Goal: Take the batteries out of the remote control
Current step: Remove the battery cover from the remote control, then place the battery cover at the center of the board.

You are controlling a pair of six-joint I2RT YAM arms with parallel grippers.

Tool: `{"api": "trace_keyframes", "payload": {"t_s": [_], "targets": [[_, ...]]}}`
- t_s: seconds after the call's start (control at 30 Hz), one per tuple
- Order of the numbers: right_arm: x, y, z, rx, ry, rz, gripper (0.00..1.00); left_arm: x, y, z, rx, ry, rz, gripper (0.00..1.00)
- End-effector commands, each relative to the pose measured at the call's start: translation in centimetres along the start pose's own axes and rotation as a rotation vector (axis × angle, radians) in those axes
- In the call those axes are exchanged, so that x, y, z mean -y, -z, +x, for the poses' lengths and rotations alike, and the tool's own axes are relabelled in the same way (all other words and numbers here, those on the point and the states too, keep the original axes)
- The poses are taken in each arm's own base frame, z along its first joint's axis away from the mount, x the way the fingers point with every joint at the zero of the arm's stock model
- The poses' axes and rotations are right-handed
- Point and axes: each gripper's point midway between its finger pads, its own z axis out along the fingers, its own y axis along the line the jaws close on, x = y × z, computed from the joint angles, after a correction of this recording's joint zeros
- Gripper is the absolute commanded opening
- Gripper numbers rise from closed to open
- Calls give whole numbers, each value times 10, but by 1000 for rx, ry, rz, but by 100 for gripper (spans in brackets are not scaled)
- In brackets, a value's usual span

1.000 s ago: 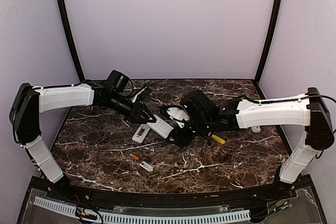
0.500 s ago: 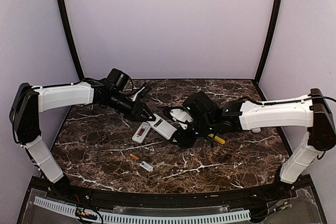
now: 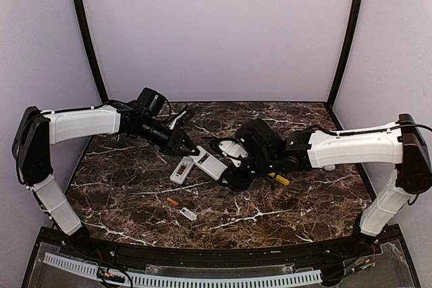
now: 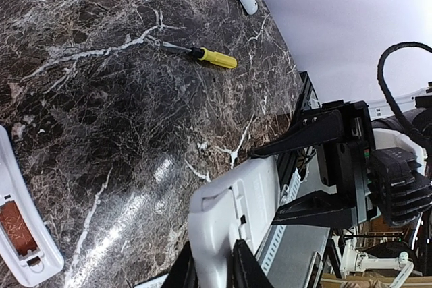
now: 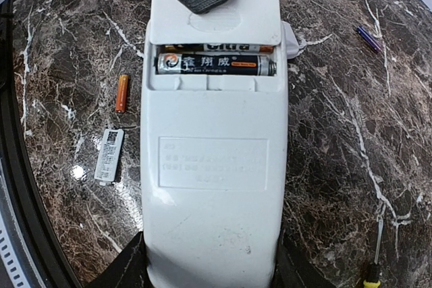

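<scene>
Right gripper (image 5: 210,268) is clamped on the bottom end of the white remote (image 5: 212,166), holding it off the counter (image 3: 304,207) with the back side up. Two batteries (image 5: 216,65) sit in its open compartment, at the end away from those fingers. Left gripper (image 4: 214,271) straddles that end, but I can't tell if it's actually pinching. One loose orange battery (image 5: 121,93) lies toward the counter's near edge, left of the middle.

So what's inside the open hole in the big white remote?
Inside the white plastic remote control, one black cylinder battery shows fully; a second battery behind it is mostly hidden.
</scene>
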Motion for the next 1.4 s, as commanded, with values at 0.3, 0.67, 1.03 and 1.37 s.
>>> {"api": "trace_keyframes", "payload": {"t_s": [0.3,0.67,1.03,1.37], "targets": [[6,-3,0,43,-47,50,0,27,9,-2,20,10,114,8],[13,3,8,75,-106,55,0,44,33,-18,179,23,148,3],[7,2,21,71,-197,-2,0,-94,81,21,232,162,-561,4],[9,-17,41,-34,-317,29,0,-159,107,47,142,230,-943,7]]}}
